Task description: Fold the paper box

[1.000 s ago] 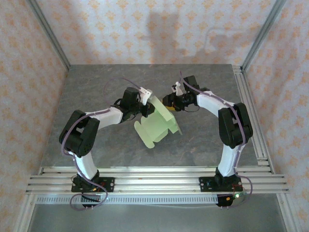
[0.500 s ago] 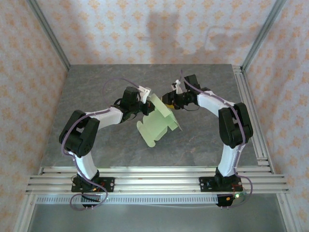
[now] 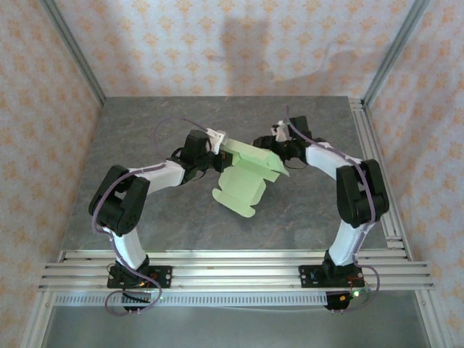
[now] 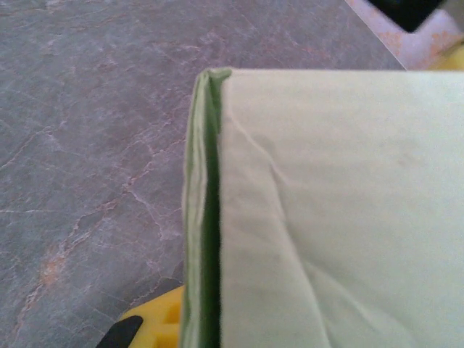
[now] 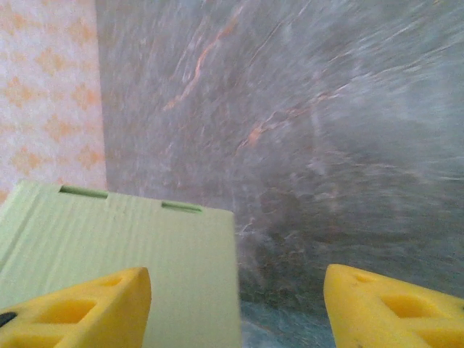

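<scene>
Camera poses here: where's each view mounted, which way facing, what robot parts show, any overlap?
Top external: fixed above and behind the bases, looking down over the table; both arms whole.
Left wrist: on the left arm, looking along its jaws at the paper box's folded edge; one yellow finger shows.
Right wrist: on the right arm, looking past open jaws at the table; both yellow fingers show.
Shared: all three see the paper box and table.

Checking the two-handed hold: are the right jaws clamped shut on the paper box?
No, the right jaws stand wide apart, with the paper box and bare table showing between them.
</scene>
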